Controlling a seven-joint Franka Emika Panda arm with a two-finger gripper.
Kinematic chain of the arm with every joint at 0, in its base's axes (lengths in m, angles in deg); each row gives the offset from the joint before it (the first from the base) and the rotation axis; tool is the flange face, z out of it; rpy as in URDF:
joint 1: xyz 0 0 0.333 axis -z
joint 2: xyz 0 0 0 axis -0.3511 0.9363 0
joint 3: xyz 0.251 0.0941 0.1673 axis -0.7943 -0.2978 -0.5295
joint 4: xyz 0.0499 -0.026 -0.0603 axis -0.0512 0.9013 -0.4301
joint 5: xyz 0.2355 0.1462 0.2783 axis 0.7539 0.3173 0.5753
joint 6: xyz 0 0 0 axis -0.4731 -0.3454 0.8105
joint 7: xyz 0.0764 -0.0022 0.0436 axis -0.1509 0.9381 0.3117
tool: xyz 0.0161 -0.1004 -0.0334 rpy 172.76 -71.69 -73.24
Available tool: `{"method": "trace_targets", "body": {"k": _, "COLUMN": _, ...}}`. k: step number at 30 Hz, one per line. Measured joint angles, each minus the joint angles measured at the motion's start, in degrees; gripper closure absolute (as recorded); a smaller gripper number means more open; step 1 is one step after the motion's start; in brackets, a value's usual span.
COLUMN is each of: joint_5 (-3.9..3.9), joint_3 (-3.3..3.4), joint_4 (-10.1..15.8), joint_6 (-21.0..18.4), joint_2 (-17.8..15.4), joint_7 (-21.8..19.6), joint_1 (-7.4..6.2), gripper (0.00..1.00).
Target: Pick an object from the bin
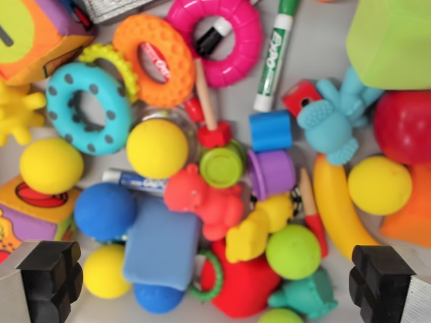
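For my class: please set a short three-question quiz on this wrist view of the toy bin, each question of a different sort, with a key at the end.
1. True or false: the gripper is holding a toy.
2. Multiple choice: which ring has the green Expo marker on its right in the wrist view? A) teal ring B) orange ring C) pink ring
3. Fill in: the banana lies directly left of a ____ ball in the wrist view.

Key:
1. False; both fingers stand wide apart, nothing between them.
2. C
3. yellow
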Motion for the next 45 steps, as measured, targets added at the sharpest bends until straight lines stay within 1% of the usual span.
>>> {"method": "trace_targets", "body": {"k": 12, "joint_5": -0.01, "joint_3": -0.69, "joint_4": 4.2, "joint_6": 2.5, "joint_2": -1.8, "joint_7": 4.5, "joint_1": -1.08, "gripper": 0.0}}
{"method": "trace_targets", "body": {"k": 26, "joint_5": -0.01, "joint_3": -1.6, "joint_4": 9.4, "joint_6": 5.8, "joint_2": -4.0, "joint_7": 10.5, "joint_1": -2.75, "gripper": 0.0}}
{"method": "trace_targets", "body": {"k": 45, "joint_5": -0.01, "joint_3": -3.0, "joint_4": 16.8, "joint_6": 11.0, "joint_2": -6.6, "joint_7": 19.4, "joint_1": -5.89, "gripper": 0.0}}
